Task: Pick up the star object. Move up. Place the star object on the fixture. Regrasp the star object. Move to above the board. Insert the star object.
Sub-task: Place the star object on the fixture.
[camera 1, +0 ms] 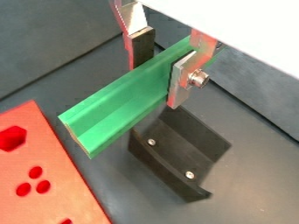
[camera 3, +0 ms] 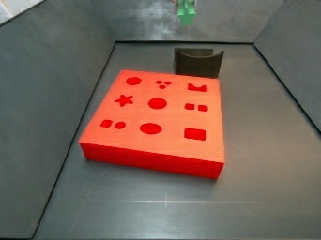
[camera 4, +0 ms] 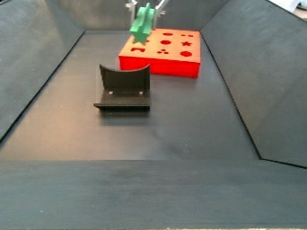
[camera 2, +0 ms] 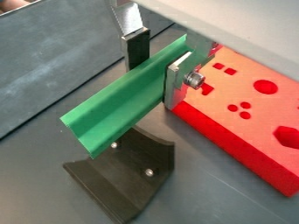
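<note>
Presently: gripper aloft over the fixture, jaws closed on the green star object — a long bar clamped near one end between the silver fingers; bar clear of the fixture beneath; red board mid-floor, fixture just beyond its far edge.

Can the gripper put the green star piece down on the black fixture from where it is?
Probably yes. The gripper holds the green star piece in the air above the fixture, and nothing lies between them. The red board sits off to the side.
</note>
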